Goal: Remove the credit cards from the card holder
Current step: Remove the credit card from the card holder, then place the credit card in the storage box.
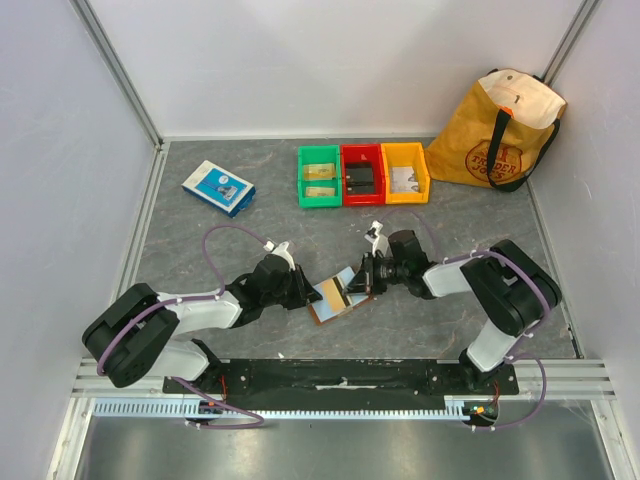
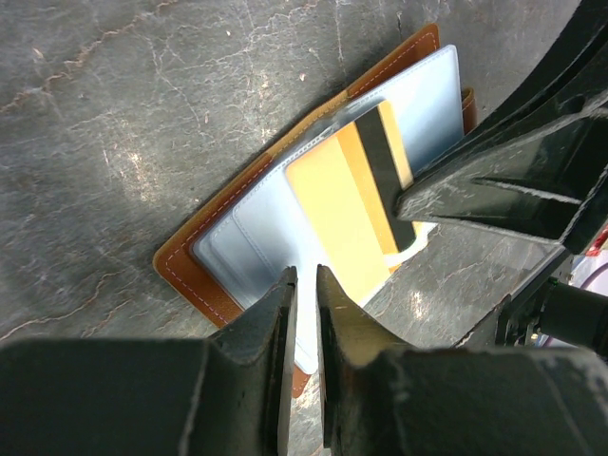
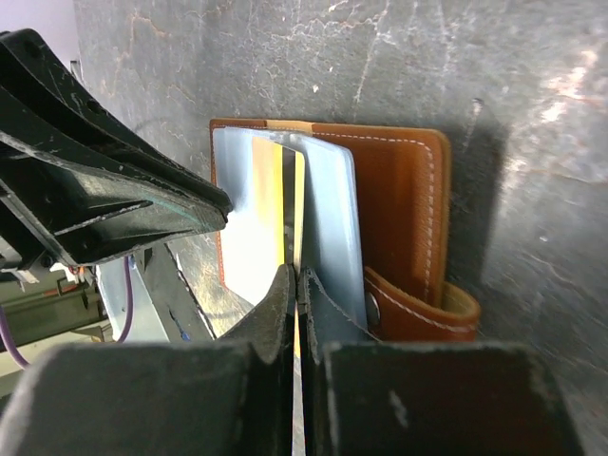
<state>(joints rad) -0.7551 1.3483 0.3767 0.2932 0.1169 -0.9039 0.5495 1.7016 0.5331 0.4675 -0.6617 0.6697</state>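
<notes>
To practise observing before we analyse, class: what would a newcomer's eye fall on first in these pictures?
Two claws meet over the open brown card holder at mid-table. The right claw is shut on a gold credit card with a dark band, while the left claw pinches the holder's pale inner leaf. Behind stand green, red and yellow bins beside a yellow tote bag.

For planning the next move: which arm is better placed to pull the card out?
Right: the right gripper is shut on the credit card, while the left gripper grips the card holder.
</notes>
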